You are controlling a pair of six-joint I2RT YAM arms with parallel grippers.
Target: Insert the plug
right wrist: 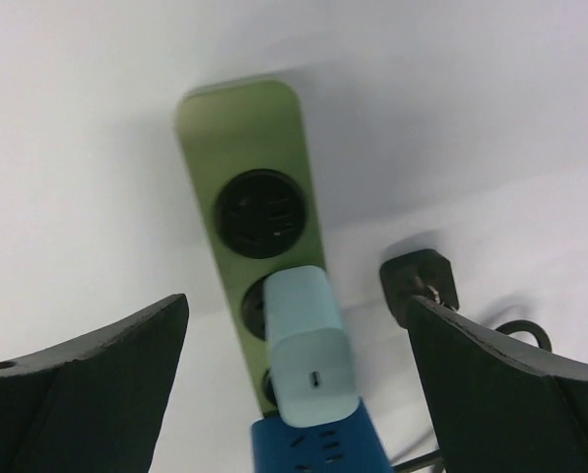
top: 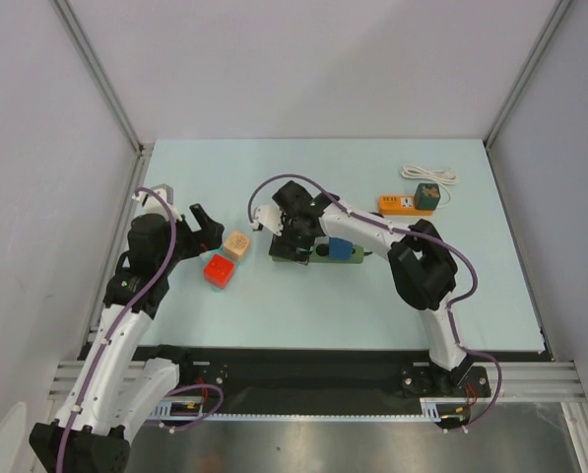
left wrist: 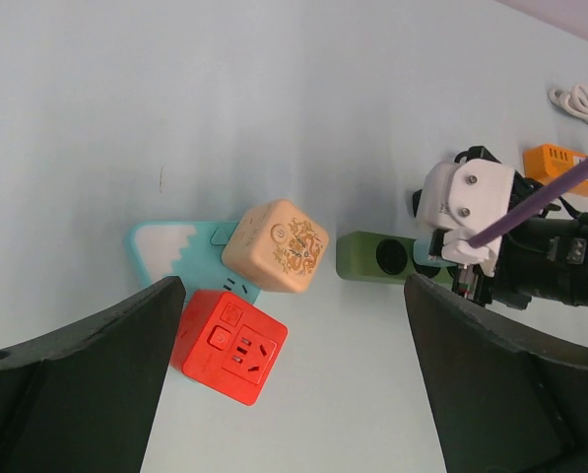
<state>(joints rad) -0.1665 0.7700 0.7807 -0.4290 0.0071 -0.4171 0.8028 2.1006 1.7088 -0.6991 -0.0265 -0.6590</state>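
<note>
A green power strip point(right wrist: 251, 168) lies on the table, with one round socket free at its far end. A light-blue plug point(right wrist: 311, 355) stands on the strip's middle socket, next to a blue adapter point(right wrist: 318, 448). My right gripper point(right wrist: 294, 384) is open above them, its fingers wide on both sides and not touching the plug. In the top view it point(top: 295, 239) hangs over the strip point(top: 318, 253). My left gripper point(top: 207, 229) is open and empty, above a red socket cube point(left wrist: 228, 346).
A beige cube point(left wrist: 276, 245) rests on a teal-and-white pad point(left wrist: 170, 246) beside the red cube. A black plug point(right wrist: 419, 284) lies behind the strip. An orange block point(top: 398, 204), a green block point(top: 427, 195) and a coiled white cable point(top: 429, 175) sit at the back right.
</note>
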